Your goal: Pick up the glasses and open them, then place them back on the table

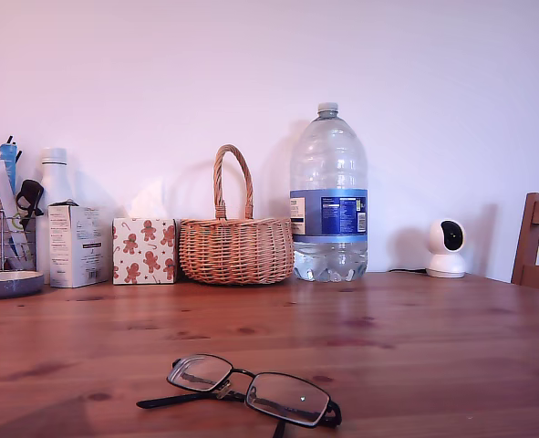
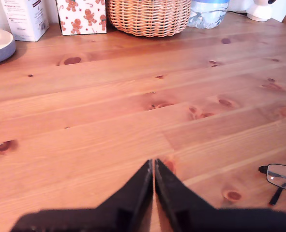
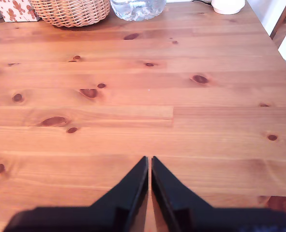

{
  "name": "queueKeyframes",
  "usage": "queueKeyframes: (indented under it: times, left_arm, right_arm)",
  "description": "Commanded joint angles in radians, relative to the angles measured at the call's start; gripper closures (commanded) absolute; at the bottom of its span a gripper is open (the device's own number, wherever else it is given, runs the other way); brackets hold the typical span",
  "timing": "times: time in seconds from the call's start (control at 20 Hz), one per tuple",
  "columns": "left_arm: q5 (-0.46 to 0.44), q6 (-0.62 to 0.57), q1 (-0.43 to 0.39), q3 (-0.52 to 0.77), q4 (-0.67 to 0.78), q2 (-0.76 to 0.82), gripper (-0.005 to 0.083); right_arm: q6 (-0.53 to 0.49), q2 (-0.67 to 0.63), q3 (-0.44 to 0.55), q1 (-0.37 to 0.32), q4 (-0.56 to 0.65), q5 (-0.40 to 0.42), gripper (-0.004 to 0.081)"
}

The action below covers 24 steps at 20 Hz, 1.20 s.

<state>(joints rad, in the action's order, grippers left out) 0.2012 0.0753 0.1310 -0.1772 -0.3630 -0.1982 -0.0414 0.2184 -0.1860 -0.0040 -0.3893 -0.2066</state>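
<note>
We see the glasses (image 1: pixel 251 392) lying on the table (image 1: pixel 415 347), near its front edge. Behind them along the wall stand, from the exterior view's left, a carton (image 1: pixel 76 245), a box (image 1: pixel 145 250), a basket (image 1: pixel 235 246), a bottle (image 1: pixel 328 196) and a camera (image 1: pixel 447 248).

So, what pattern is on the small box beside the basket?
Brown gingerbread men on white, on the box; clearest in the exterior view.

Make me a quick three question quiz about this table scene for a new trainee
1. True or false: the glasses are lying on the table.
2. What stands between the gingerbread box and the water bottle? A) basket B) mug C) lamp
3. Are my first gripper and my second gripper open or shut?

Key: 1 true. 2 A, the basket. 3 both shut, holding nothing.
</note>
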Motion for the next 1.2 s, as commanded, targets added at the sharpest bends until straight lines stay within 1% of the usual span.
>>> queueKeyframes:
  times: [0.0, 0.35, 0.45, 0.5, 0.6, 0.65, 0.7, 0.8, 0.95, 1.15]
  left_arm:
    - [0.0, 0.003, 0.002, 0.01, 0.095, -0.003, 0.0797]
    - [0.001, 0.003, 0.002, 0.01, 0.095, -0.003, 0.0797]
    - [0.004, 0.004, 0.002, 0.01, 0.103, -0.003, 0.0797]
    - [0.018, 0.006, 0.002, 0.01, 0.112, -0.003, 0.0797]
    - [0.08, 0.06, 0.003, 0.01, 0.153, -0.003, 0.0797]
    - [0.113, 0.064, 0.003, 0.01, 0.168, -0.003, 0.0797]
    - [0.142, 0.063, 0.004, 0.01, 0.177, -0.003, 0.0797]
    - [0.17, 0.051, 0.014, 0.01, 0.178, -0.003, 0.0797]
    - [0.192, 0.027, 0.052, 0.01, 0.191, -0.005, 0.0797]
    - [0.19, -0.013, 0.137, 0.008, 0.229, -0.006, 0.0797]
  right_arm:
    - [0.008, 0.004, 0.021, 0.006, 0.085, 0.006, 0.0781]
    - [0.008, 0.004, 0.021, 0.006, 0.086, 0.006, 0.0781]
    - [0.032, 0.004, 0.021, 0.006, 0.093, -0.003, 0.0781]
    - [0.065, 0.004, 0.021, 0.006, 0.096, -0.015, 0.0781]
    - [0.128, 0.004, 0.021, 0.006, 0.099, -0.042, 0.0781]
    - [0.153, 0.004, 0.021, 0.008, 0.103, -0.053, 0.0781]
    - [0.166, 0.004, 0.021, 0.011, 0.108, -0.059, 0.0781]
    - [0.177, 0.006, 0.021, 0.023, 0.116, -0.098, 0.0781]
    - [0.177, 0.006, 0.021, 0.069, 0.119, -0.138, 0.0781]
    - [0.177, 0.006, 0.021, 0.202, 0.119, -0.153, 0.0781]
